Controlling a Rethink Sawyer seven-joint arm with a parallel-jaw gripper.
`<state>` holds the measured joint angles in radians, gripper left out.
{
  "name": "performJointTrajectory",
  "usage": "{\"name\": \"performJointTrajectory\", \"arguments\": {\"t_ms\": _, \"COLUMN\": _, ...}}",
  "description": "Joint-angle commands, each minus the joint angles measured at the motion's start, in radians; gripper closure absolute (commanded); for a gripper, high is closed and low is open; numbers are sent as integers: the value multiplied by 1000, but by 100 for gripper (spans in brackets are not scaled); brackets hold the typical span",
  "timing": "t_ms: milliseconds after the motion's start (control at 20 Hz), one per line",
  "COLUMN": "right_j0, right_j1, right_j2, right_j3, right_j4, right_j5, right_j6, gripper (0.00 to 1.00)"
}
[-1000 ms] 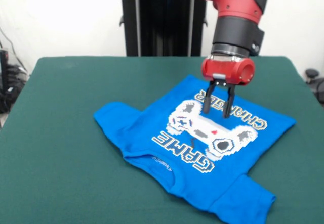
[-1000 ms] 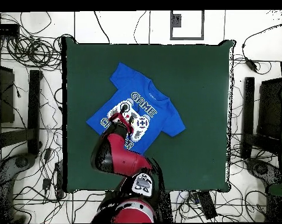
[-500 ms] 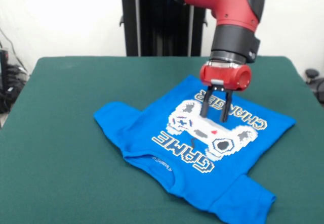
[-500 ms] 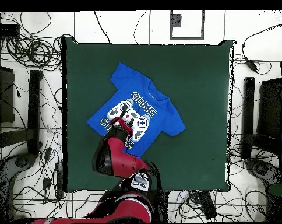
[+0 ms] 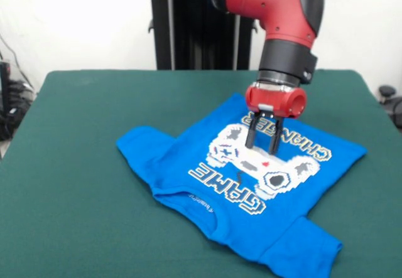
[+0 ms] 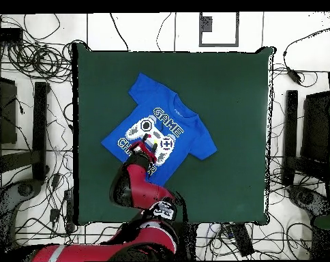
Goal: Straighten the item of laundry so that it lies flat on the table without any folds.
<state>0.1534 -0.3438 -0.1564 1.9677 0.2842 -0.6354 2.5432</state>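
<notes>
The gripper (image 5: 262, 150) points down at a slant over the shirt (image 5: 188, 159), its two black fingers (image 5: 250, 135) set a moderate gap apart with nothing between them, their tips at or just above the white controller print; whether they touch the cloth cannot be told. The shirt lies print side up on the green table (image 5: 81, 121), spread mostly flat at an angle, with both sleeves out and a few shallow wrinkles near the collar. From overhead the arm (image 6: 130, 187) covers the shirt's lower edge.
</notes>
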Motion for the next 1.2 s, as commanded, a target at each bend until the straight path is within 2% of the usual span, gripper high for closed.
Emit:
{"name": "performJointTrajectory", "arguments": {"t_ms": 50, "right_j0": 9, "right_j1": 35, "right_j2": 125, "right_j3": 35, "right_j4": 18, "right_j5": -43, "right_j6": 258, "gripper": 0}}
{"name": "performJointTrajectory", "arguments": {"t_ms": 700, "right_j0": -16, "right_j1": 24, "right_j2": 145, "right_j3": 86, "right_j4": -35, "right_j5": -71, "right_j6": 284, "gripper": 0}}
{"name": "performJointTrajectory", "arguments": {"t_ms": 1200, "right_j0": -23, "right_j1": 19, "right_j2": 162, "right_j3": 118, "right_j4": -41, "right_j5": -108, "right_j6": 285, "gripper": 0}}
